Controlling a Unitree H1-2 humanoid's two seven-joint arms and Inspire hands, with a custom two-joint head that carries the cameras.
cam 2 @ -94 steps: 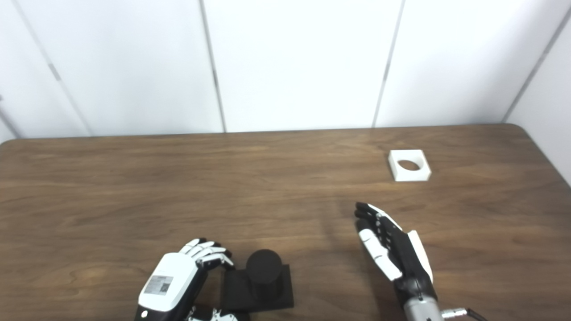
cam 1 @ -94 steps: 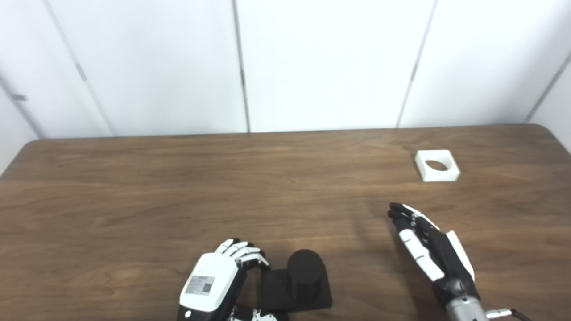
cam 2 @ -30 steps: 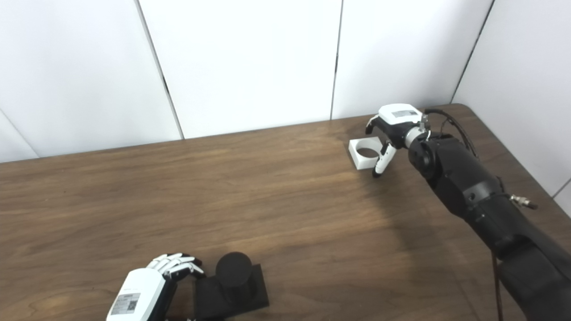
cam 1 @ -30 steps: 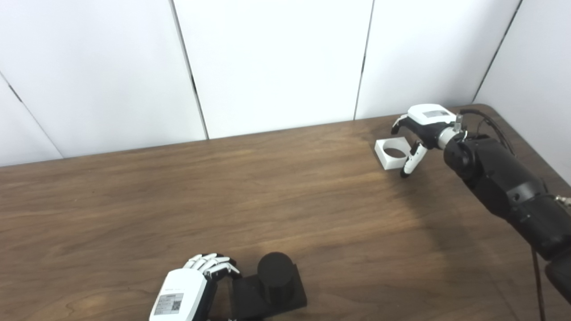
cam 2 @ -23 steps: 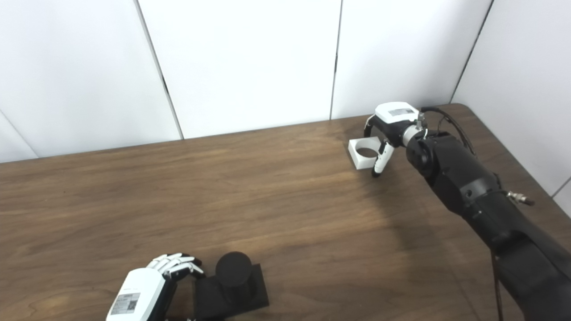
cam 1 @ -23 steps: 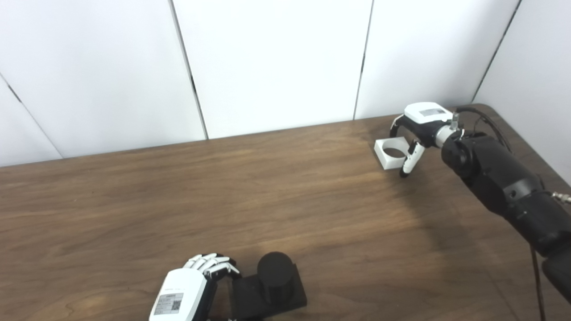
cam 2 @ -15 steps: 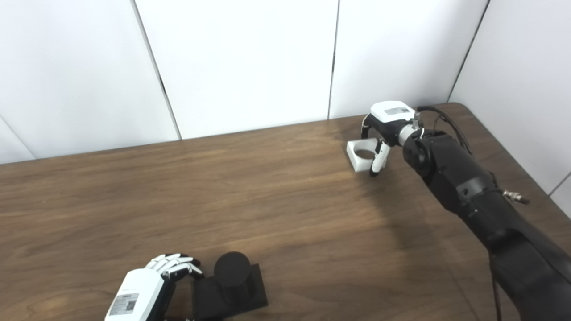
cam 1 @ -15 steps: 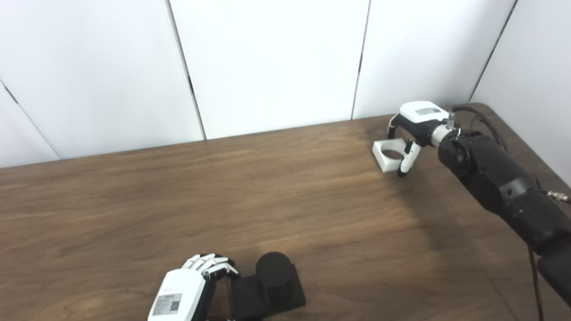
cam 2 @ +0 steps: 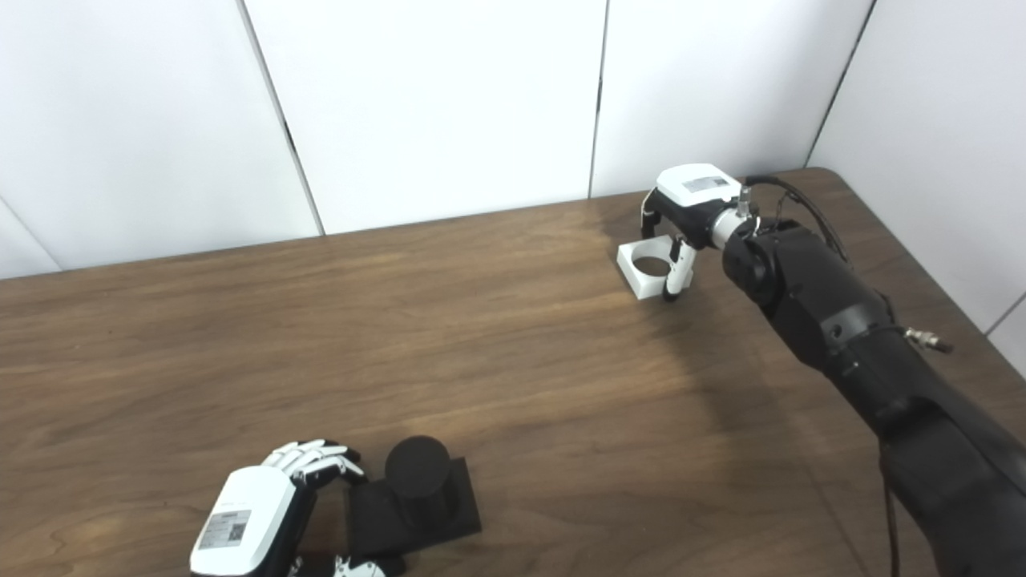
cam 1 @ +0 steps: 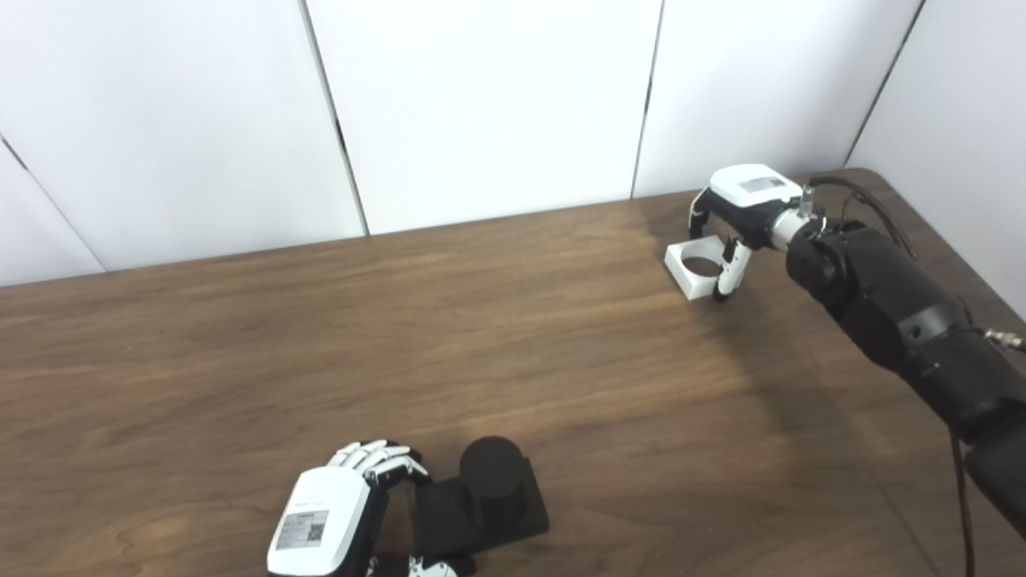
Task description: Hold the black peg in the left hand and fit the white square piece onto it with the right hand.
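The black peg [cam 1: 490,474] is a short cylinder standing on a square black base [cam 1: 517,513] at the table's near edge. My left hand [cam 1: 325,525] is beside the base on its left, with fingers [cam 1: 377,458] curled on the base's far left corner and thumb under its near edge. The white square piece [cam 1: 692,286], with a round hole, is at the far right of the table. My right hand [cam 1: 741,204] is over it, fingers down on its far side and thumb [cam 1: 728,276] against its near right side. The piece also shows in the right eye view [cam 2: 643,284].
The brown wooden table [cam 1: 401,336] ends at white wall panels [cam 1: 481,104] behind. Its right rounded corner [cam 1: 882,180] is close behind my right hand. My right forearm [cam 1: 906,320] stretches along the table's right side.
My right hand reached from the near right to the white piece and its fingers closed around it. The piece shifted slightly left. The camera turned right. My left hand stayed at the black base.
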